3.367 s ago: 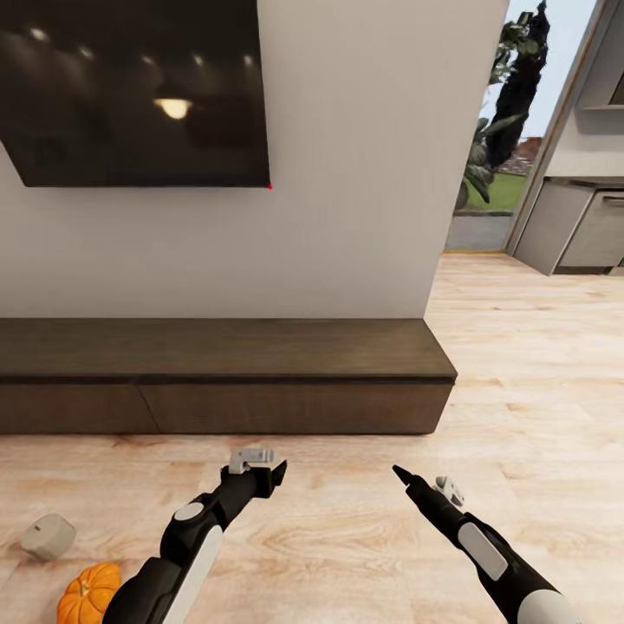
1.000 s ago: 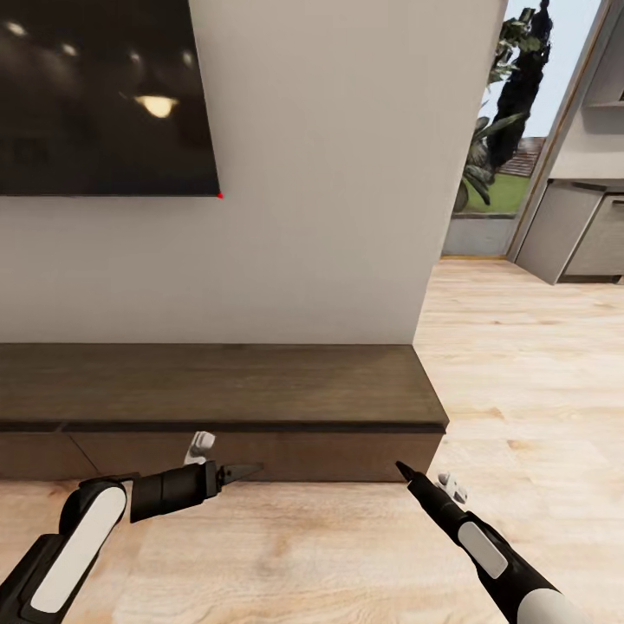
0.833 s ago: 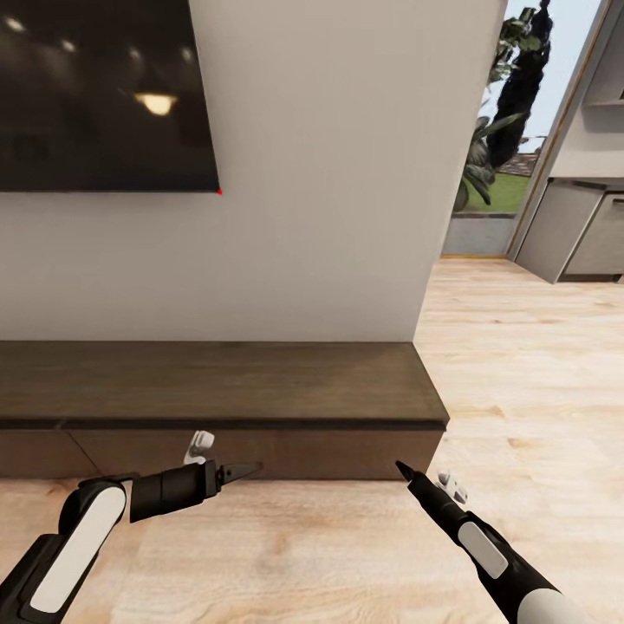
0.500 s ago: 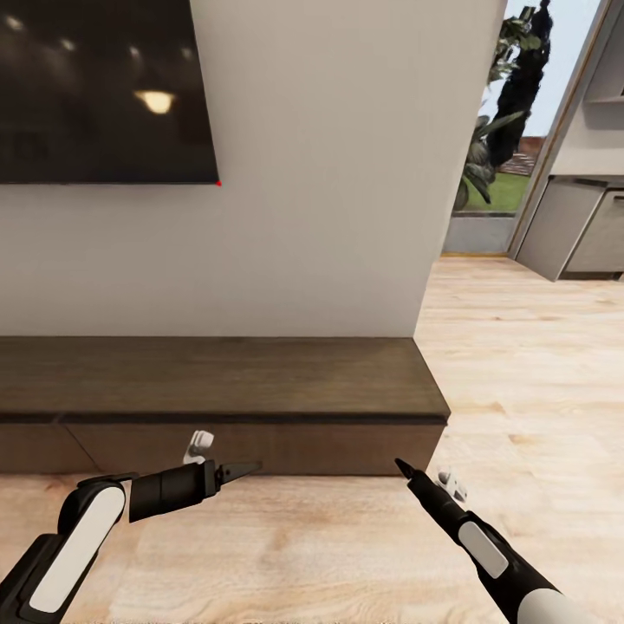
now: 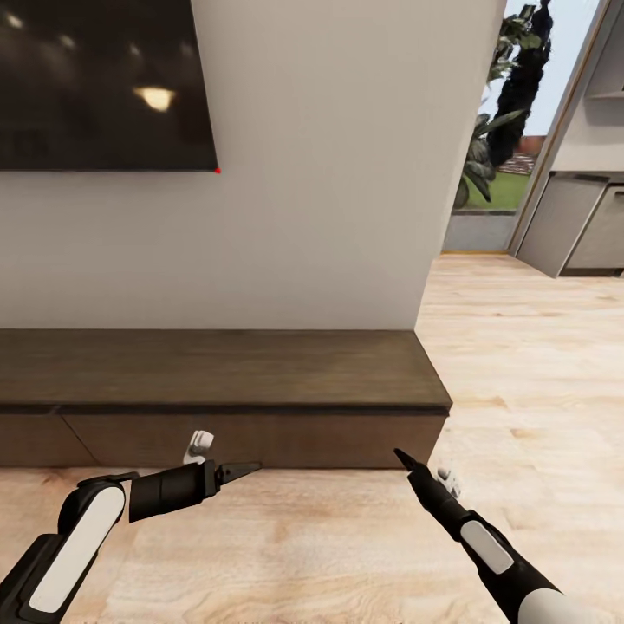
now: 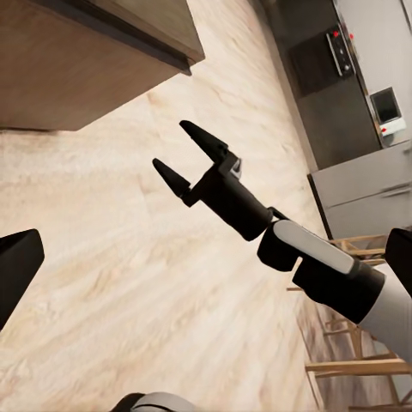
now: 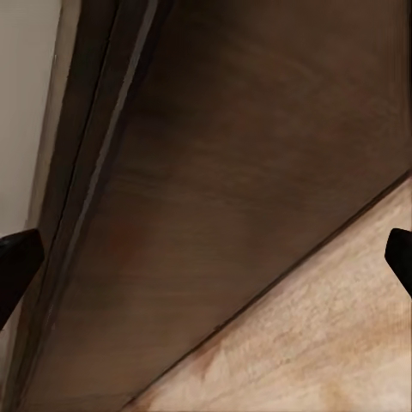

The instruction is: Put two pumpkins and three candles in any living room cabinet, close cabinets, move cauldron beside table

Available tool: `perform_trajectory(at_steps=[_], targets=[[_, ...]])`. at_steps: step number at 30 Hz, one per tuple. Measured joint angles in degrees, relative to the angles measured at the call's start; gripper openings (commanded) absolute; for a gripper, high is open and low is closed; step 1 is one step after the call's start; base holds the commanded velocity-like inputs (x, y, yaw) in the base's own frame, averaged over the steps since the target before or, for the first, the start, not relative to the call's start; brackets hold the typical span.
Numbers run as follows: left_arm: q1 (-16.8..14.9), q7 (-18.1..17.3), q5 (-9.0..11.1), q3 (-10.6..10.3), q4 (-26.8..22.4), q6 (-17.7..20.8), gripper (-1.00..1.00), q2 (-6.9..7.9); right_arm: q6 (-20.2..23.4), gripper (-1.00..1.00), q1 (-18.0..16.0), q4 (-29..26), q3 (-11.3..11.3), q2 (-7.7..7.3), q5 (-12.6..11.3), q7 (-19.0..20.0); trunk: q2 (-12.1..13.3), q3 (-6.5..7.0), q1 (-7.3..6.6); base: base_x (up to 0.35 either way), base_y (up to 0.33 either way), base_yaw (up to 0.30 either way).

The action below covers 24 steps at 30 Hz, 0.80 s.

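Note:
The cabinet [image 5: 225, 371] is a long low dark brown unit against the white wall, and its drawer fronts [image 5: 260, 438] are shut. My left gripper [image 5: 247, 471] hovers low over the floor just before the drawer front, pointing right, its fingers spread open. My right gripper [image 5: 401, 454] points at the cabinet's right end; in the left wrist view my right gripper [image 6: 193, 154] is open and empty. The drawer front [image 7: 232, 197] lies close in the right wrist view, between the fingertips [image 7: 17, 262]. The pumpkins, candles, cauldron and table are out of view.
A dark TV [image 5: 95, 82] hangs above the cabinet. Right of the wall's end, pale wood floor [image 5: 537, 364] runs to a glass door with plants [image 5: 494, 147] and grey kitchen units [image 5: 581, 225]. Wooden chairs [image 6: 352, 352] and a wall oven [image 6: 322, 60] appear beyond my right arm.
The whole picture has crept upward, so the camera moved. Since 3.4 s ago my left arm swung left and low, and the pumpkin and candle have left the view. Right gripper edged toward the cabinet.

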Motion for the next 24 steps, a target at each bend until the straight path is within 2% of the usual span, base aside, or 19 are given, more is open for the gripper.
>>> perform_trajectory(at_steps=[5, 10, 24], targets=[[0.0, -0.1, 1.0, -0.1, 0.0, 0.0, 1.00, 0.07, 0.0, 1.00, 0.0, 0.1, 0.0, 0.07, -0.9, -0.1, -2.0, -0.90, 1.10, 0.000, 0.000, 0.000], [0.0, -0.1, 1.2, -0.1, -0.1, 0.0, 1.00, 0.07, -0.1, 1.00, 0.0, 0.1, 0.1, 0.09, -2.9, -0.2, -4.0, -1.80, 2.20, 0.000, 0.000, 0.000], [0.0, -0.1, 1.2, -0.1, -0.1, 0.0, 1.00, 0.07, -0.6, 1.00, 0.0, 0.2, 0.1, 0.09, -3.5, -1.7, -4.2, -4.90, 2.57, 0.000, 0.000, 0.000]])
